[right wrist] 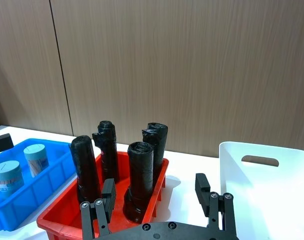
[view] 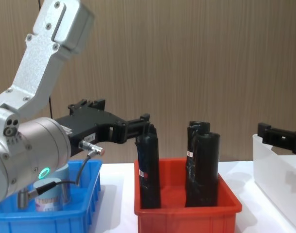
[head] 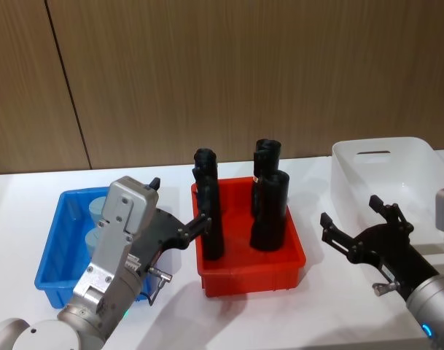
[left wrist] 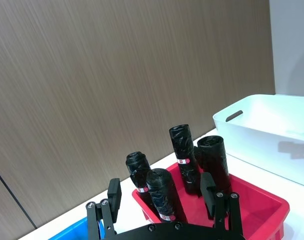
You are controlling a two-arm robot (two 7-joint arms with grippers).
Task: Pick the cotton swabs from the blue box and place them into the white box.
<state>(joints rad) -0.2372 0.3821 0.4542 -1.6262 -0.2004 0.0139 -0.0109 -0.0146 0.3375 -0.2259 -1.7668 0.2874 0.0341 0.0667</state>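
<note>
Cotton swabs (right wrist: 36,158): upright in blue box (head: 50,255), axes vertical. Left gripper (head: 179,205): nearer, fingers apart, empty, aimed toward red bin (head: 251,275); swabs below, leftward. Right gripper (head: 351,211): fingers apart, near white box (head: 426,154).

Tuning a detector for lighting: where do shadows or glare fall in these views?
Left wrist view: a soft grey shadow lies on the outer wall of the white box, and the black rolls show a faint sheen. Head view: the red bin casts a soft shadow on the table along its front. No view shows harsh glare.
</note>
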